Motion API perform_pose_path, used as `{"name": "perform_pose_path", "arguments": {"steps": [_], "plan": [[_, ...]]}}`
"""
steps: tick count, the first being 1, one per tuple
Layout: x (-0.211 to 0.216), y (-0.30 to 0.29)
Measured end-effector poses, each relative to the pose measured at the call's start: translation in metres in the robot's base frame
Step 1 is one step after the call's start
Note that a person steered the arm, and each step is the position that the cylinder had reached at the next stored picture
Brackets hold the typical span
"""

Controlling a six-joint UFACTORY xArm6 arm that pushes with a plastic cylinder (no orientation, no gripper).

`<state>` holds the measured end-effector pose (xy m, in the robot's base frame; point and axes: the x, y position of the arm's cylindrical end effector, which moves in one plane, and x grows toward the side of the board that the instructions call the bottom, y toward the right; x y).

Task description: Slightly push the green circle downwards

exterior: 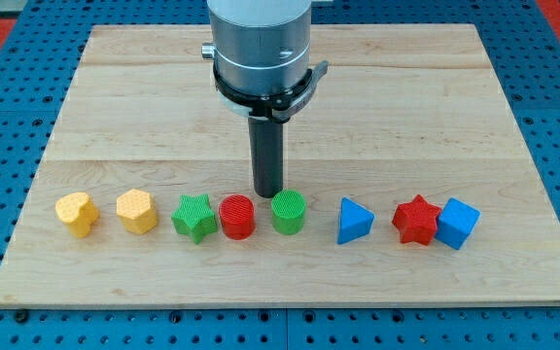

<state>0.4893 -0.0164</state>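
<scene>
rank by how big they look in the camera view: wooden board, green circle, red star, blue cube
1. wooden board, by far the largest
2. to 4. red star, blue cube and green circle look too alike to rank; all sit in one row.

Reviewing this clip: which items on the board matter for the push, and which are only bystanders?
In play: green circle; my tip, just above it, slightly toward the view's left.

Bystanders: yellow heart, yellow hexagon, green star, red circle, blue triangle, red star, blue cube.
</scene>
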Motion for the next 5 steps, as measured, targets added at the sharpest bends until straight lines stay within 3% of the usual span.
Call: {"name": "perform_pose_path", "arguments": {"steps": [4,5], "plan": [[-0.003,0.009],[-0.030,-0.002]]}}
